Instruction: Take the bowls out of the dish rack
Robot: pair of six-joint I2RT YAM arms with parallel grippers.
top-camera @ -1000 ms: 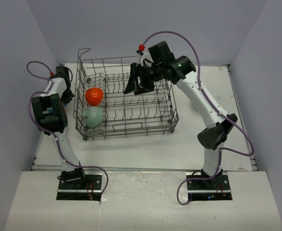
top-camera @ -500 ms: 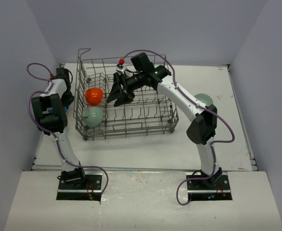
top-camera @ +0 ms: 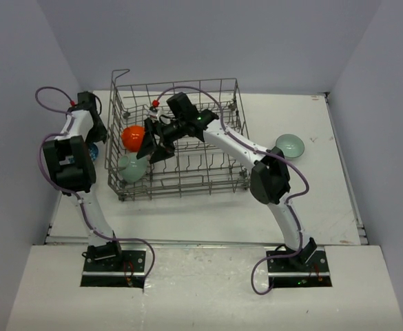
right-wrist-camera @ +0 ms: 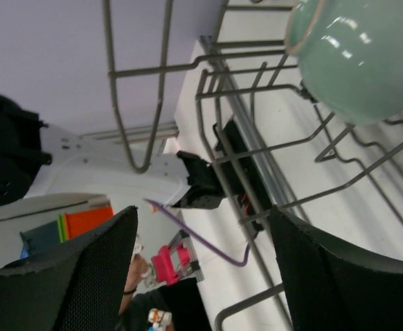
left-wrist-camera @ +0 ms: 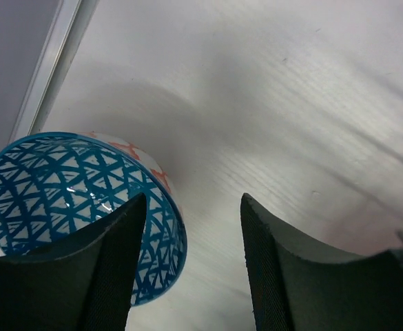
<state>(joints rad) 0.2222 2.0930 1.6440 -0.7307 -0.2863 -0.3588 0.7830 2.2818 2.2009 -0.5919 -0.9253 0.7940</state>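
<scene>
Blue bowl (left-wrist-camera: 56, 186) below parted left fingers (left-wrist-camera: 291, 276), right fingers (right-wrist-camera: 339, 283) spread wide, mint bowl (right-wrist-camera: 359, 55) just beyond

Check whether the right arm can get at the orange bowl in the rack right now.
Probably yes: the right gripper hangs open inside the dish rack, beside the orange bowl, no other bowl between them.

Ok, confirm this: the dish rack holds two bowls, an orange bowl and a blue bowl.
One colour is wrong: the dish rack holds two bowls, an orange bowl and a pale mint-green bowl, as the top external view shows. The blue bowl sits on the table outside it.
</scene>
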